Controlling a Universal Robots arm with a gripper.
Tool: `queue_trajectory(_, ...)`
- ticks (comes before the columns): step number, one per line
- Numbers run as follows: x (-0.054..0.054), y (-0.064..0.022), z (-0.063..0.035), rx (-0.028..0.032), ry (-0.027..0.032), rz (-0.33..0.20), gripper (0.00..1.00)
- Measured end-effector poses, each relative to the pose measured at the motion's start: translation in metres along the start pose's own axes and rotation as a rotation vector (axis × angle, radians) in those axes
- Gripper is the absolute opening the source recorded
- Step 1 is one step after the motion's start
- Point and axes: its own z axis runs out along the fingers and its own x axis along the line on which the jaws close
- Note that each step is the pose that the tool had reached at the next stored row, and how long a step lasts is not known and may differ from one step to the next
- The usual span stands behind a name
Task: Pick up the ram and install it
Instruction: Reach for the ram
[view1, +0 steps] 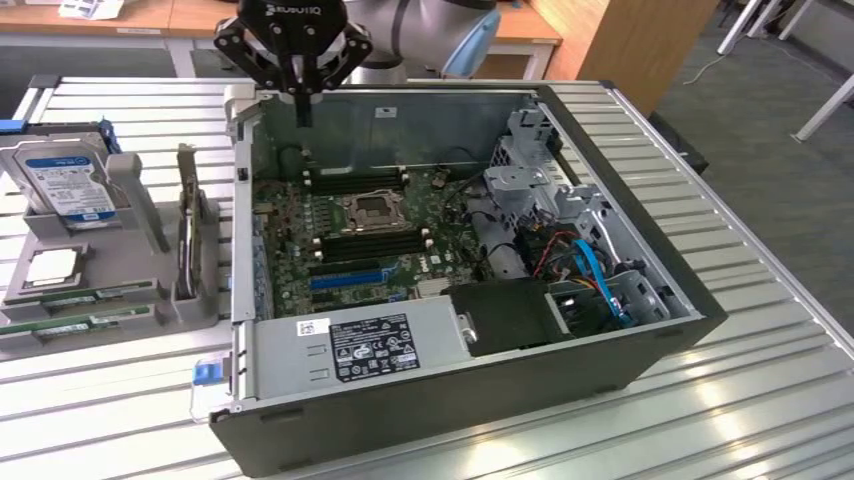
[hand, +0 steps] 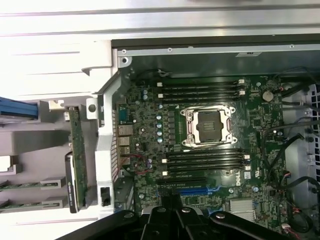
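ram (view1: 80, 324) well apart from closed pincer (view1: 304, 118), untouched.

ram sticks (view1: 83, 296): two are counted, side by side.
hard drives (view1: 64, 178): one is counted.
loose processor chips (view1: 54, 266): one is counted.
computer cases (view1: 467, 420): one is counted, lying opened.
processor sockets (hand: 207, 125): one is counted.
memory slots (hand: 200, 83): eight are counted, four on each side of the socket.
blue slots (hand: 192, 190): one is counted.
power supplies (view1: 360, 345): one is counted.
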Motion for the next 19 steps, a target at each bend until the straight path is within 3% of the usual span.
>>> queue_trajectory(19,0.048,-0.0036,-0.0005,0.0,-0.0001,0.001,0.1)
